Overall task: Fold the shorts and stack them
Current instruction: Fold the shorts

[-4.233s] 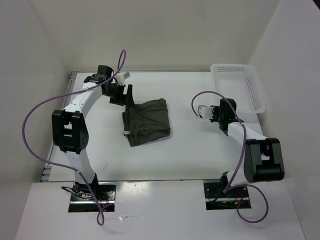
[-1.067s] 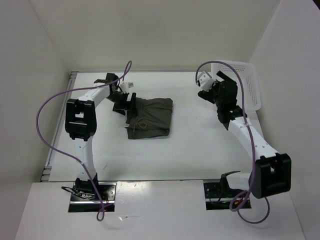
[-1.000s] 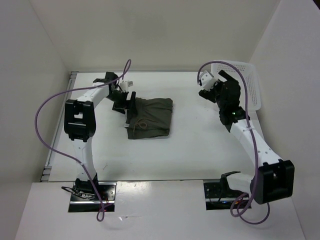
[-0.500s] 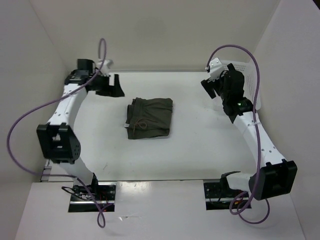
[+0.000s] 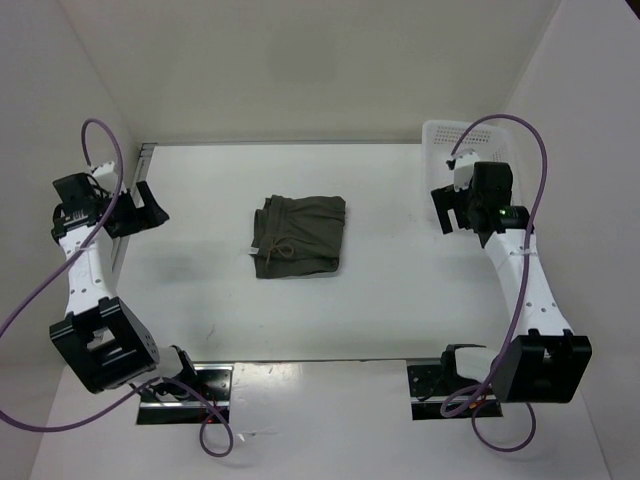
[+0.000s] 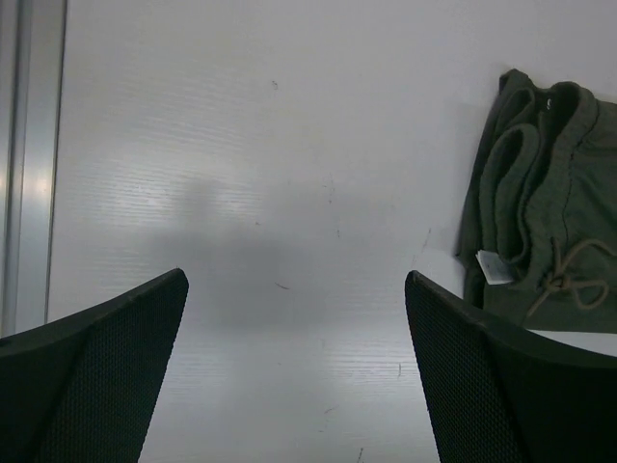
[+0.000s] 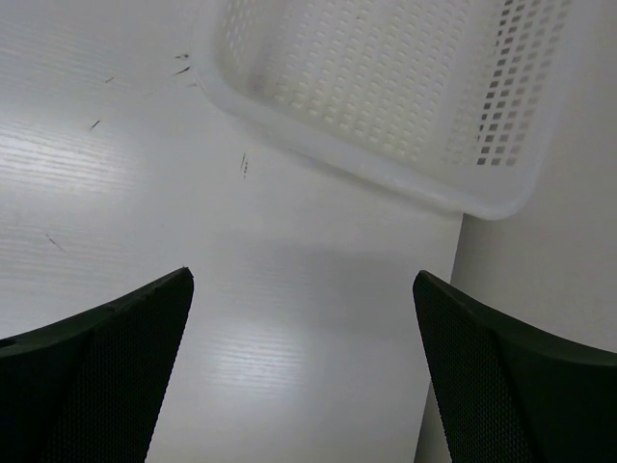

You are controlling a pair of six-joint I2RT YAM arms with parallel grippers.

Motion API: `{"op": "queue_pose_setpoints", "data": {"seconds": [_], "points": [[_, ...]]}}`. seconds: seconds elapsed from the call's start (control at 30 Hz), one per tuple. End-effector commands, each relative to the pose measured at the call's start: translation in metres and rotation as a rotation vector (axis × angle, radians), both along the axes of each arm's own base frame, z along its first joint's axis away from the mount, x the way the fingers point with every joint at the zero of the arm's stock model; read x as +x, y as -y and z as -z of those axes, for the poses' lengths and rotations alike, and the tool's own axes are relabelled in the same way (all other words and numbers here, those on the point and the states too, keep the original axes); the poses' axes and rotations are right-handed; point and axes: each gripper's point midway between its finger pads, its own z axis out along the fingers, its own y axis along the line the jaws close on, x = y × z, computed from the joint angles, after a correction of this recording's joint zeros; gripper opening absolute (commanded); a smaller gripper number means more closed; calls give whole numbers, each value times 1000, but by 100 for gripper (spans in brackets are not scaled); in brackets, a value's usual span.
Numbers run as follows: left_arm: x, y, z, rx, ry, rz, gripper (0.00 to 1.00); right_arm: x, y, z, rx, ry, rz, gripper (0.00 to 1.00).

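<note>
I count two pincers, one pair of shorts and one basket. My left pincer (image 6: 294, 280) hangs over the bench's (image 5: 380, 290) left edge beside the metal rail (image 6: 29, 164), jaws spread wide and holding nothing. The shorts (image 5: 300, 235) lie folded mid-bench, a little left of centre, with white surface showing on every side. My right pincer (image 7: 304, 280) is also spread wide with nothing in it. It sits near the basket (image 7: 386, 87), which is in the far right corner against the side wall (image 7: 540, 318).
</note>
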Motion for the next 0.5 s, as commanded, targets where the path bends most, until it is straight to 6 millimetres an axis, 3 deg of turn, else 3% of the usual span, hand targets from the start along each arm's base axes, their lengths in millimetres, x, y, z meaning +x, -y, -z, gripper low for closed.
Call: {"op": "queue_pose_setpoints", "data": {"seconds": [0.0,0.17,0.47], "points": [[14,3,-28,3,111,56,100,-10,5,-15,11,61,98,100],[10,3,-21,-15,98,55,100,-14,8,-34,25,153,164,100],[6,10,-21,-29,105,72,100,-23,5,-24,50,185,169,100]]}}
